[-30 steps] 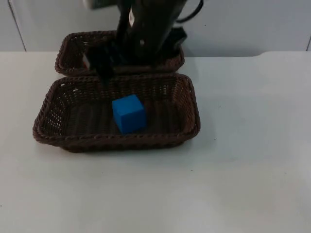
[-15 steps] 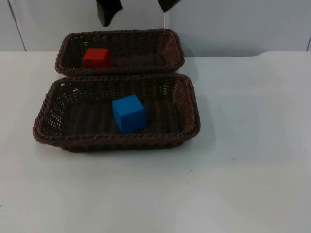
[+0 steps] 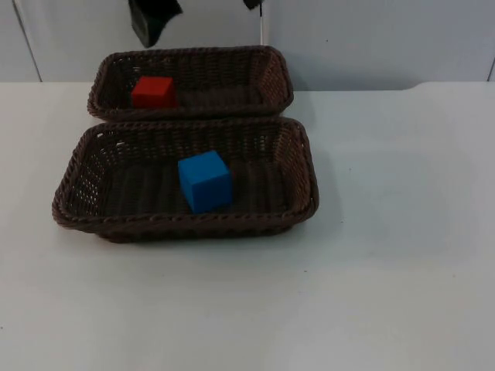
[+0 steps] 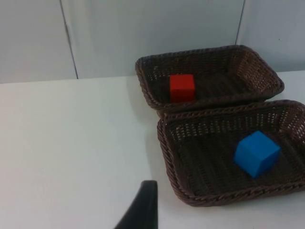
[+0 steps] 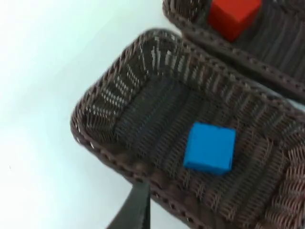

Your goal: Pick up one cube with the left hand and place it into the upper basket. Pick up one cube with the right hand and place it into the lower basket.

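Red cube (image 3: 152, 91) in upper brown wicker basket (image 3: 267, 100), blue cube (image 3: 205, 181) in lower brown wicker basket (image 3: 302, 189); gripper states: both empty, how far open cannot tell. Risk: arm snagging basket rim.

Even, bright overhead light w/ no glare on the white table (image 3: 387, 270). Soft, faint shadows only: a thin dark band under the near rim of the lower basket (image 3: 186, 224), and weak shading beside the blue cube (image 3: 205, 182). Basket interiors read dim vs. the table. Top and left wrist views sharp; right wrist view smeared by motion, weave of the basket wall and red cube (image 5: 233, 14) soft-edged.
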